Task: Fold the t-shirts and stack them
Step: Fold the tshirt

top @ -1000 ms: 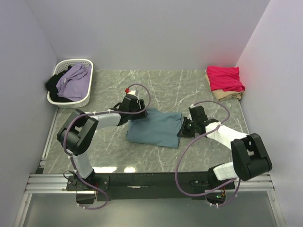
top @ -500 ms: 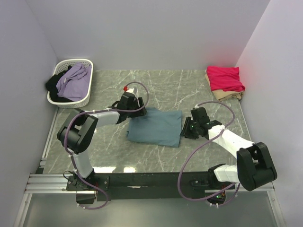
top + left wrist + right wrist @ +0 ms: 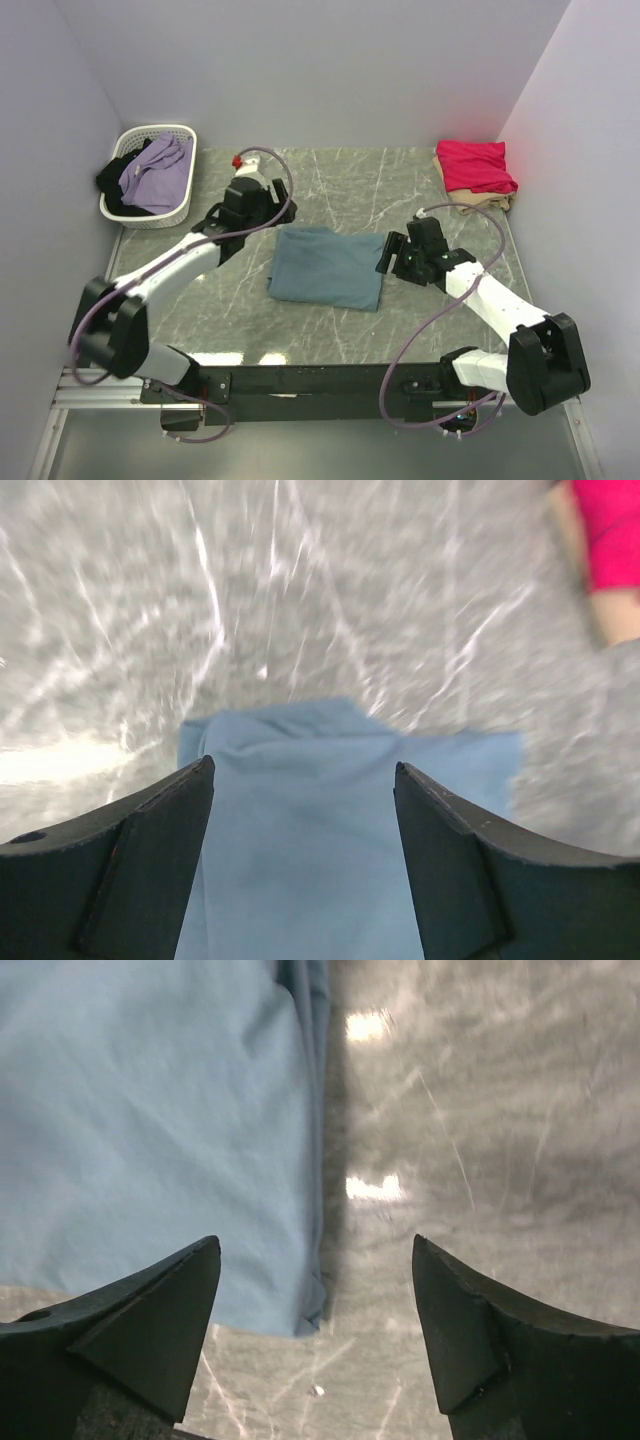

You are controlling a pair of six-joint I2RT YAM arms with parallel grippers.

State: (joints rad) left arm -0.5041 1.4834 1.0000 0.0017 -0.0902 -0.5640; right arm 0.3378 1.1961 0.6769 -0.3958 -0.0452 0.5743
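Observation:
A dusty teal-blue t-shirt [image 3: 327, 266] lies folded into a rectangle on the middle of the marble table. My left gripper [image 3: 258, 212] hovers off its far left corner, jaws open and empty; in the left wrist view the teal shirt [image 3: 330, 820] spreads below and between the fingers of the left gripper [image 3: 303, 770]. My right gripper [image 3: 392, 256] stands open by the shirt's right edge; the right wrist view shows that folded edge [image 3: 310, 1160] under the gap of the right gripper [image 3: 315, 1245]. A crimson-pink t-shirt [image 3: 476, 166] lies folded on a beige one [image 3: 482, 203] at the back right.
A white slatted basket [image 3: 186, 132] at the back left holds lilac cloth [image 3: 155, 172] and black cloth [image 3: 113, 180]. Grey walls close in the table on the left, back and right. The pink shirt [image 3: 610, 530] shows at the top right of the left wrist view.
My right gripper went from shut to open and let go of the teal shirt's right edge. My left arm pulled back and to the left, away from the shirt's corner.

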